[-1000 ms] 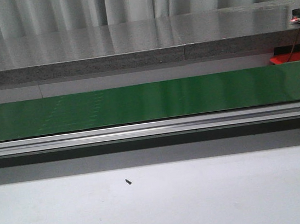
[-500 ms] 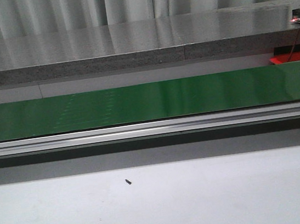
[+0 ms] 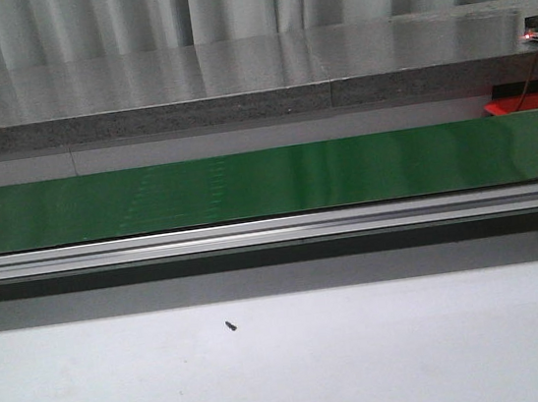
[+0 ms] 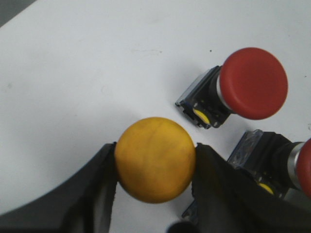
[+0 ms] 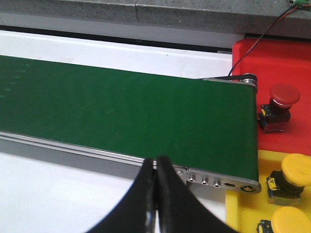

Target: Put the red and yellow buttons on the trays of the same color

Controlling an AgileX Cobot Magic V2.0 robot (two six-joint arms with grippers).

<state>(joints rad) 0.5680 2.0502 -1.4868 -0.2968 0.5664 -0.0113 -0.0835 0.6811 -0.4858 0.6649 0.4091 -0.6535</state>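
In the left wrist view my left gripper [image 4: 155,148] is shut on the round cap of a yellow button [image 4: 154,166] over the white table. A red button [image 4: 252,82] lies on its side just beyond it, and a second red one [image 4: 305,167] shows at the frame edge beside the finger. In the right wrist view my right gripper [image 5: 156,161] is shut on nothing, near the conveyor's end. There a red tray [image 5: 272,58] holds one red button [image 5: 284,95], and a yellow tray [image 5: 243,208] holds two yellow buttons [image 5: 295,170] [image 5: 291,221].
A long green conveyor belt [image 3: 266,181] on an aluminium rail crosses the front view, with a grey counter [image 3: 232,67] behind it. A corner of the red tray [image 3: 526,102] and a cable show at its right end. A small dark speck [image 3: 231,326] lies on the white table.
Faint marks on the green belt have shifted to the right across the front view frames. Neither arm shows in that view.
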